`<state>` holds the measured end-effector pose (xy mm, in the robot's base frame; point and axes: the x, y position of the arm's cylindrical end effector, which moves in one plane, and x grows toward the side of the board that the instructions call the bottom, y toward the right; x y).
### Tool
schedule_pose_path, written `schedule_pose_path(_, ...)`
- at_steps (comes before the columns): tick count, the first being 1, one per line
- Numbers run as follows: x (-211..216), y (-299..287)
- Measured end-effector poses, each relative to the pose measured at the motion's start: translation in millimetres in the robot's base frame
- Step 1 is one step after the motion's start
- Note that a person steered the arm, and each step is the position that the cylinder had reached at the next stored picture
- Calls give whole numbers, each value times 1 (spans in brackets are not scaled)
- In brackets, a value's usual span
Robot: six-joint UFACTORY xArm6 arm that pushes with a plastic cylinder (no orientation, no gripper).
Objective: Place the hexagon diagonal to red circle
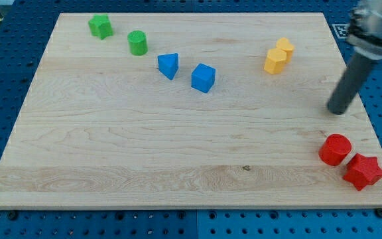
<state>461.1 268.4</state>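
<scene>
A yellow hexagon [275,62] lies at the view's upper right, touching a second yellow block [285,47] just above it. A red circle [335,149] sits near the view's lower right, with a red star [363,171] touching it at its lower right. My tip [337,111] rests on the board near the right edge, about a block's width above the red circle and well to the right of and below the yellow hexagon. It touches no block.
A green star [100,26] and a green cylinder [137,42] lie at the view's upper left. A blue triangular block [168,65] and a blue cube [203,78] lie right of them. The wooden board [144,146] ends close in front of the red blocks.
</scene>
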Motion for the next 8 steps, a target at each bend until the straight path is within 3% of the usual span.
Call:
schedule_pose_path(1, -8, 70)
schedule_pose_path(2, -49, 75)
schedule_pose_path(4, -133, -23)
schedule_pose_path(5, -141, -72)
schedule_pose_path(6, -125, -75)
schedule_pose_path(8, -168, -99)
